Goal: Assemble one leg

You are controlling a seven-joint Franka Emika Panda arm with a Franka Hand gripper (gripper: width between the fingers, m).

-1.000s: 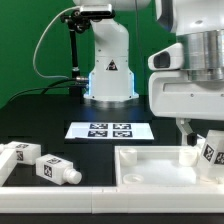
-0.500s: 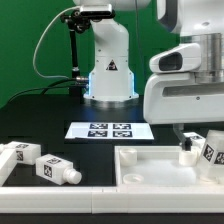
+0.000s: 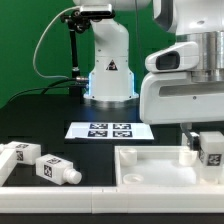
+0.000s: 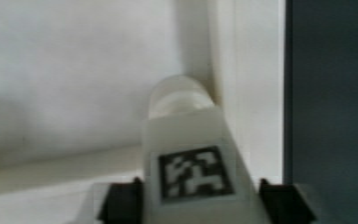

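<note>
My gripper (image 3: 207, 150) is shut on a white leg (image 3: 211, 149) with a black-and-white tag, holding it over the near right corner of the large white rimmed panel (image 3: 150, 172). In the wrist view the leg (image 4: 194, 150) sits between my two dark fingers (image 4: 123, 198), its rounded tip pointing into the panel's corner (image 4: 202, 70). Two more legs (image 3: 58, 169) (image 3: 17, 154) lie on the table at the exterior view's left.
The marker board (image 3: 108, 130) lies on the dark table behind the panel. The robot's white base (image 3: 108, 62) stands at the back. A white rail (image 3: 60, 203) runs along the front edge.
The gripper has moved slightly to the exterior view's left with the leg, which has turned from tilted to nearly upright over the panel's corner.
</note>
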